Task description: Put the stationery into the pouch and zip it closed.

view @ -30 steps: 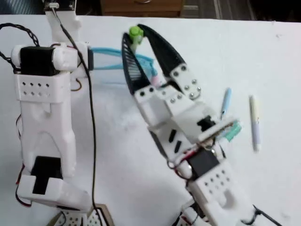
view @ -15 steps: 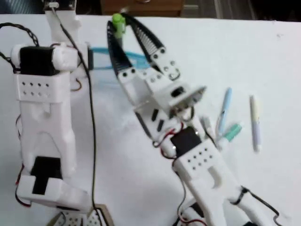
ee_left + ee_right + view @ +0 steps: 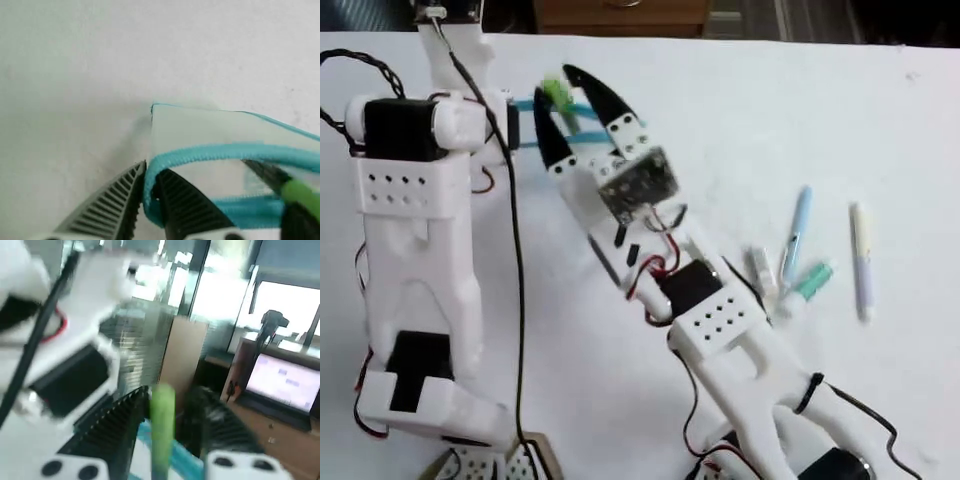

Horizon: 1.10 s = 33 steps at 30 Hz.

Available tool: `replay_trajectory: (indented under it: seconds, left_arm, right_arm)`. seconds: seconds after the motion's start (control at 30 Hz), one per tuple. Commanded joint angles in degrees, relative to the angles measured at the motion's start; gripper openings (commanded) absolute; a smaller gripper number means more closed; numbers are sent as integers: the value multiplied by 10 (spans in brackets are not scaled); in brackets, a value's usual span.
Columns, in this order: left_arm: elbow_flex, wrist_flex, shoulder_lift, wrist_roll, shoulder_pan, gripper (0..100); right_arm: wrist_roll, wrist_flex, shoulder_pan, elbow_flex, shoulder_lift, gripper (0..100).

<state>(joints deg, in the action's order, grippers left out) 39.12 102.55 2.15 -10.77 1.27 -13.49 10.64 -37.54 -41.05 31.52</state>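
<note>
Left gripper (image 3: 150,172) pinches the pouch (image 3: 200,130) by its teal rim; right gripper (image 3: 556,95), clamped on the green pen (image 3: 162,430), hangs at the pouch mouth. A tilted pen could snag the rim and miss

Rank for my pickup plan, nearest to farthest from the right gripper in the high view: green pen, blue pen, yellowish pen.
1. Green pen: in the right gripper, by the pouch.
2. Blue pen: on the table, beside that arm.
3. Yellowish pen: beyond the blue pen, outermost.
</note>
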Motion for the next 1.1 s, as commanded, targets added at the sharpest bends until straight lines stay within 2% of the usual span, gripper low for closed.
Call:
replay_trajectory:
  seconds: [0.0, 0.13, 0.23, 0.33, 0.43, 0.5, 0.63, 0.73, 0.83, 0.9, 1.07]
  left_arm:
    - [3, -1, -1, -6, -6, 23]
    - [3, -1, -1, -6, -6, 23]
    - [3, -2, -1, -6, -6, 23]
    - [3, -2, -1, -6, -6, 23]
    - [3, -2, -1, -6, -6, 23]
    - [3, -2, -1, -6, -6, 23]
    - [3, -2, -1, -6, -6, 23]
    - [3, -2, -1, -6, -6, 23]
    - [3, -2, -1, -6, -6, 23]
    - [3, -2, -1, -6, -6, 23]
    - [3, -3, 0, -6, -6, 23]
  right_arm:
    - [19, -42, -3, 8, 27, 302]
    - [46, -66, 1, 10, 69, 293]
    - [57, -153, 14, 48, 116, 280]
    - [149, -312, 70, 143, 156, 279]
    - [180, -534, 162, 273, 144, 279]
    - [175, -655, 235, 344, 100, 276]
    - [117, -857, 361, 446, -46, 276]
    - [112, -982, 415, 527, -166, 276]
    - [112, -1082, 437, 609, -271, 276]
    - [112, -1119, 441, 656, -334, 276]
    - [112, -1114, 446, 705, -452, 276]
